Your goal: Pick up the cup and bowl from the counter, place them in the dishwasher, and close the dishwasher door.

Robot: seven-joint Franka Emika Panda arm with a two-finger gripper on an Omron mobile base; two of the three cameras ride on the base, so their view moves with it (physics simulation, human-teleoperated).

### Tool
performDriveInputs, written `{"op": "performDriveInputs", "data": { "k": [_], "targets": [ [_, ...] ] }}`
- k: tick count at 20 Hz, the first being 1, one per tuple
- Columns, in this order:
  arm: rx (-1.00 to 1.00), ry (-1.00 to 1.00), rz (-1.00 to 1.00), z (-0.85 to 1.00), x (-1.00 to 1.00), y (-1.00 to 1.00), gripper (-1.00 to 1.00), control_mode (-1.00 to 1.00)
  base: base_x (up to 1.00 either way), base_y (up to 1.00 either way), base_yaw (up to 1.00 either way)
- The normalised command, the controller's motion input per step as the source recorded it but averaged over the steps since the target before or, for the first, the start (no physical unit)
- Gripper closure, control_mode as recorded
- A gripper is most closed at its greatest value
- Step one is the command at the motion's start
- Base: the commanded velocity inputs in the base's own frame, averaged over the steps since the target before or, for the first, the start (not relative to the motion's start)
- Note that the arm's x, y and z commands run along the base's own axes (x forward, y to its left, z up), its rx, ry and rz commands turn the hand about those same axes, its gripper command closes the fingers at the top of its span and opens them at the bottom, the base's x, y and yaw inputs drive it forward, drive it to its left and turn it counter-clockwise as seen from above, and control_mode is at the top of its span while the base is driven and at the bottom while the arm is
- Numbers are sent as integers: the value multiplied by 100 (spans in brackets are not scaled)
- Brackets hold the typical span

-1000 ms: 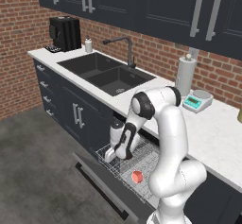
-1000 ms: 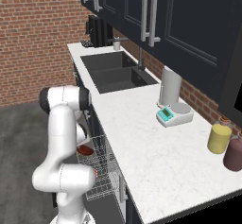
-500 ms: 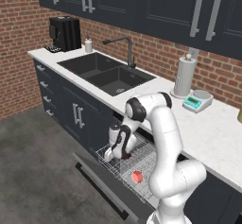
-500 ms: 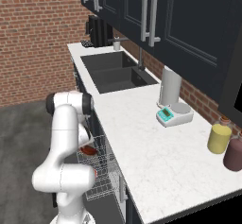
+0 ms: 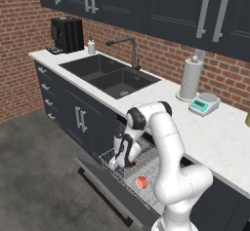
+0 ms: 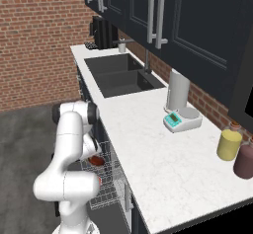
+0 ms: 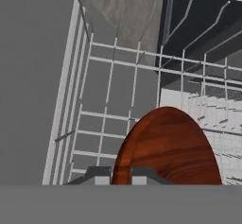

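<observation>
My gripper (image 5: 122, 161) reaches down into the silver wire rack (image 5: 155, 165) of the dishwasher and is shut on the rim of the dark reddish-brown bowl (image 7: 168, 145). The bowl (image 6: 97, 160) stands on edge, low over the rack's left part; whether it touches the wires I cannot tell. In the hand view the two fingertips (image 7: 101, 175) pinch the bowl's rim at the bottom. The cup (image 5: 141, 182), red inside, sits in the rack nearer the front. The dishwasher door (image 5: 100, 180) hangs open below the rack. The white counter (image 5: 222, 140) runs above.
A double sink (image 5: 110, 74) with a tap lies left of the dishwasher, a coffee machine (image 5: 67, 34) beyond it. On the counter stand a paper towel roll (image 5: 191, 79), a teal scale (image 5: 203, 104), and a yellow tumbler (image 6: 229, 144) beside a maroon tumbler (image 6: 245, 160).
The arm has folded in and the gripper has sunk a little lower into the rack with the bowl still held. The cup has not moved.
</observation>
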Motion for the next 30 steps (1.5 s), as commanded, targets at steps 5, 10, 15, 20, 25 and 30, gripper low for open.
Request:
{"op": "performDriveInputs", "data": {
  "k": [5, 10, 15, 20, 25, 30],
  "targets": [
    [0, 0, 1, -44, 0, 0, 100, -100, 0, 0, 0],
    [0, 0, 2, -37, 0, 0, 100, -100, 0, 0, 0],
    [0, -1, 1, -17, 0, 0, -100, -100, 0, 0, 0],
    [1, -14, 0, 10, -2, 0, -100, -100, 0, 0, 0],
    [0, -16, 5, 42, -37, 8, -100, -100, 0, 0, 0],
    [0, -13, 1, 94, -58, 26, -100, -100, 0, 0, 0]
  ]
}}
